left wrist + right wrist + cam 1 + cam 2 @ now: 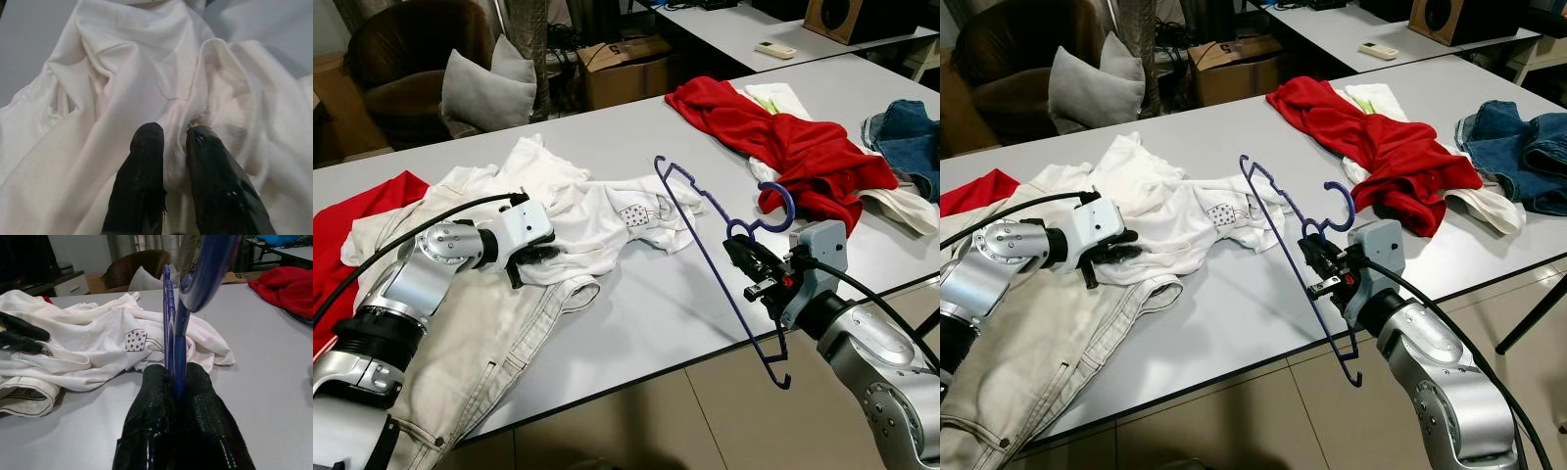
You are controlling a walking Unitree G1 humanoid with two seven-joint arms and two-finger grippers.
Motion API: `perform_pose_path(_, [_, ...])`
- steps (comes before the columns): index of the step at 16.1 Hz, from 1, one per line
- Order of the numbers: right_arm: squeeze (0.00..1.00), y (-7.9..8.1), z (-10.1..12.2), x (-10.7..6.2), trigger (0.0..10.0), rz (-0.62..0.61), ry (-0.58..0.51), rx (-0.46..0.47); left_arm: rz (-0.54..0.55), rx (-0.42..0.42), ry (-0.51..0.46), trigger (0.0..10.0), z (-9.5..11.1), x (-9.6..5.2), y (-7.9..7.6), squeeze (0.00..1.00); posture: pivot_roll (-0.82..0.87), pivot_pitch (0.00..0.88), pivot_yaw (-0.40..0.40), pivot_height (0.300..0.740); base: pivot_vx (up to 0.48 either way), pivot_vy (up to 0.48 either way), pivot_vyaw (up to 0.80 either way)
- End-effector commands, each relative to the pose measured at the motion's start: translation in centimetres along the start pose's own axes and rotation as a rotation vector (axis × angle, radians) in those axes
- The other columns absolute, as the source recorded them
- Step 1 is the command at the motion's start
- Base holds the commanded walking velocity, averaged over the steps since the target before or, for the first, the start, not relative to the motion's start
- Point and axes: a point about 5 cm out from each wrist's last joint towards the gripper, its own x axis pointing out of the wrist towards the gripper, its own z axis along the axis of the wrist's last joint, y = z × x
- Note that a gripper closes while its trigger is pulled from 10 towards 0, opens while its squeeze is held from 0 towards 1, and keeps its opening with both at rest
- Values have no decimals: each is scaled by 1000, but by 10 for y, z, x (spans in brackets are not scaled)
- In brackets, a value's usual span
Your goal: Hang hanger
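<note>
2 grippers are at work over a grey table (636, 313) strewn with clothes. Furthest to the robot's left, beyond the left arm, a red cloth (352, 220) lies at the table's edge, and cream trousers (480, 343) spread beneath that arm toward the near edge. The left gripper (175, 142) is pressed into the white T-shirt (597, 211), its 2 black fingers (144, 166) nearly together with a ridge of the white fabric pinched between them. The shirt spreads from that gripper toward the table's middle, its small printed patch facing up. Just beside the shirt's far hem, the blue hanger (705, 235) stands tilted over the bare tabletop, its long bar running from near the shirt down past the table's near edge. The right gripper (754, 269) has its fingers (156, 401) clamped tight on the hanger's stem just below the hook, which curls up above the claw. Beyond that gripper, near the hook, lies a crumpled red garment (773, 137) over a white one, and further to the right a blue denim piece (911, 137).
</note>
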Motion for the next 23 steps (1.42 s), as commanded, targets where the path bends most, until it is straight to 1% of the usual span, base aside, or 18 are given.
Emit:
perform_pose_path(1, [0,5,3,-1,10000,28,-7,-15,24,7,0,0,2,-2,6,0,-15,0,114,740,0,0,0])
perform_pose_path(6, [0,7,1,-5,10000,62,4,-21,8,17,12,0,0,0,6,0,-16,0,117,740,0,0,0])
perform_pose_path(8, [0,7,2,-7,10000,84,7,-29,-16,54,51,0,-5,-4,6,0,-15,0,117,740,0,0,0])
perform_pose_path(10, [0,8,6,-12,10000,138,1,-22,9,59,46,0,-3,-6,11,0,-15,0,119,740,0,0,0])
perform_pose_path(11, [0,10,10,-20,10000,224,16,-35,44,62,25,0,2,-9,18,0,-15,0,119,740,0,0,0])
perform_pose_path(12, [0,10,12,-23,10000,255,21,-41,58,64,17,0,4,-10,21,0,-15,0,118,740,0,0,0])
perform_pose_path(13, [0,11,17,-33,10000,332,34,-49,96,65,-11,0,10,-13,28,0,-16,0,119,740,0,0,0])
perform_pose_path(14, [0,12,18,-35,10000,352,36,-47,107,66,-19,0,12,-14,29,0,-16,0,117,740,0,0,0])
perform_pose_path(16, [0,14,20,-43,10000,444,66,-28,187,68,-78,0,27,-18,41,0,-16,0,114,740,0,0,0])
perform_pose_path(17, [0,14,19,-44,10000,464,82,-25,198,73,-105,0,34,-20,44,0,-16,0,114,740,0,0,0])
perform_pose_path(20, [0,14,14,-37,10000,471,112,-12,214,118,-189,0,63,-32,50,0,-7,0,106,740,0,0,0])
perform_pose_path(23, [0,10,9,-25,10000,419,149,-1,181,160,-234,0,82,-42,49,0,-1,0,104,740,0,0,0])
